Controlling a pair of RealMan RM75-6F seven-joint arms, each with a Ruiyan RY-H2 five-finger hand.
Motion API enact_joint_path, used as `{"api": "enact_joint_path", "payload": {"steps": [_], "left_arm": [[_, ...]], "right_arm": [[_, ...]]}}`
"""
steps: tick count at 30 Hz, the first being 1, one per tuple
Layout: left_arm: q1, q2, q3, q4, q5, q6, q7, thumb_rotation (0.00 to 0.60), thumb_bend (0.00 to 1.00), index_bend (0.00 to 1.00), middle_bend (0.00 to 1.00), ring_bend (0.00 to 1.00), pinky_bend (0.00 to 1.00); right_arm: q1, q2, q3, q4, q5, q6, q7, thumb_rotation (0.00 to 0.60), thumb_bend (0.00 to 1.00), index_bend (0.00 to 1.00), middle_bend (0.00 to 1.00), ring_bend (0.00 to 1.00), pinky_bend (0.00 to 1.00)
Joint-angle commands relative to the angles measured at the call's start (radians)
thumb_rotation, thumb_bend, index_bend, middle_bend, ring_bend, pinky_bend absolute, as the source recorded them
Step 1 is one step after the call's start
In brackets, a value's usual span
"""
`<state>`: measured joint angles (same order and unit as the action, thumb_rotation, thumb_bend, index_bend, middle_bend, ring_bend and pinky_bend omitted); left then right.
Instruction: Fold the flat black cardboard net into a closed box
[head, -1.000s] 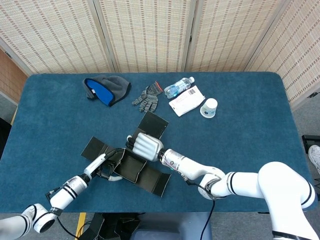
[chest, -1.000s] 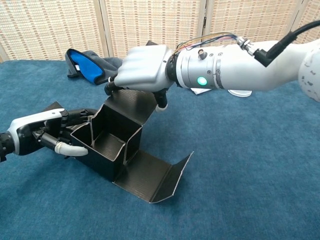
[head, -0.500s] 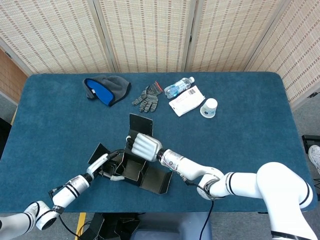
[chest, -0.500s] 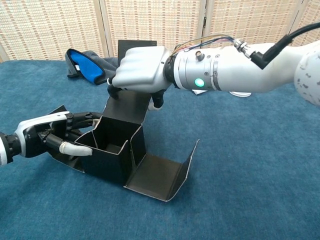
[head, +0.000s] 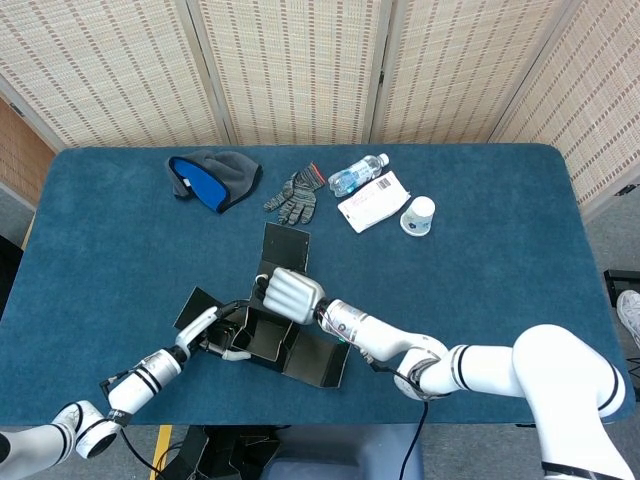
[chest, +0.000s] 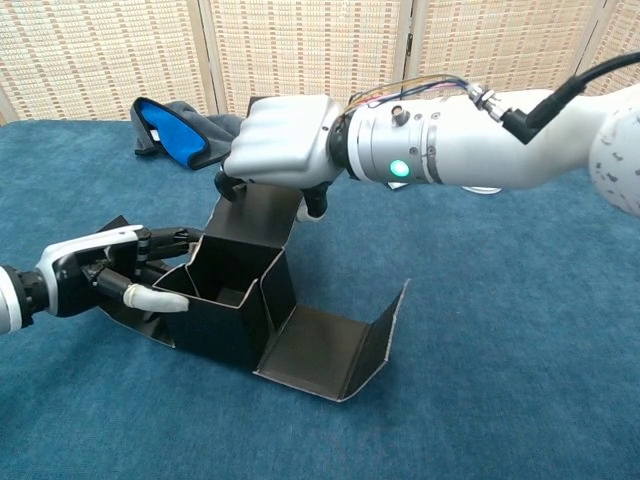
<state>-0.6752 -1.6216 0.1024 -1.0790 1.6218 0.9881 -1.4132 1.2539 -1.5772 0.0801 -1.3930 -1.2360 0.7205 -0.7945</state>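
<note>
Both my hands work the black cardboard net (chest: 240, 310), which sits half-folded near the front edge of the blue table (head: 500, 260). Right hand (chest: 283, 140) curls its fingers over the tall back panel, gripping it across its side edges. Left hand (chest: 95, 275) clasps the left wall of the open box, fingers and thumb around the outside. One flap lies flat to the right with its end turned upward. Near the far edge lie a grey and blue cap (head: 212, 178), a glove (head: 293, 196), a water bottle (head: 357, 174), a white packet (head: 372, 201) and a paper cup (head: 418, 214).
</note>
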Motion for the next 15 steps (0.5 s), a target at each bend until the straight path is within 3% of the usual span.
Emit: {"api": "enact_joint_path", "payload": {"steps": [1, 4, 9, 15], "left_arm": [[0.001, -0.004, -0.002, 0.002, -0.004, -0.001, -0.001, 0.600, 0.09, 0.25, 0.24, 0.67, 0.68], [0.002, -0.009, -0.004, 0.006, -0.008, 0.001, 0.006, 0.600, 0.09, 0.28, 0.28, 0.67, 0.68], [0.007, -0.009, -0.007, 0.007, -0.016, 0.006, 0.015, 0.600, 0.09, 0.30, 0.30, 0.67, 0.68], [0.020, 0.012, -0.007, -0.007, -0.021, 0.025, 0.020, 0.600, 0.09, 0.30, 0.30, 0.67, 0.68]], "right_arm": [[-0.002, 0.001, 0.000, -0.003, 0.001, 0.002, -0.002, 0.600, 0.26, 0.24, 0.25, 0.81, 0.96], [-0.007, 0.006, 0.004, -0.013, 0.011, 0.008, -0.004, 0.600, 0.26, 0.23, 0.22, 0.80, 0.96], [-0.022, 0.033, 0.022, -0.066, 0.042, 0.022, 0.021, 0.600, 0.25, 0.02, 0.15, 0.77, 0.96], [-0.071, 0.095, 0.046, -0.160, 0.066, 0.065, 0.115, 0.600, 0.23, 0.00, 0.13, 0.76, 0.96]]}}
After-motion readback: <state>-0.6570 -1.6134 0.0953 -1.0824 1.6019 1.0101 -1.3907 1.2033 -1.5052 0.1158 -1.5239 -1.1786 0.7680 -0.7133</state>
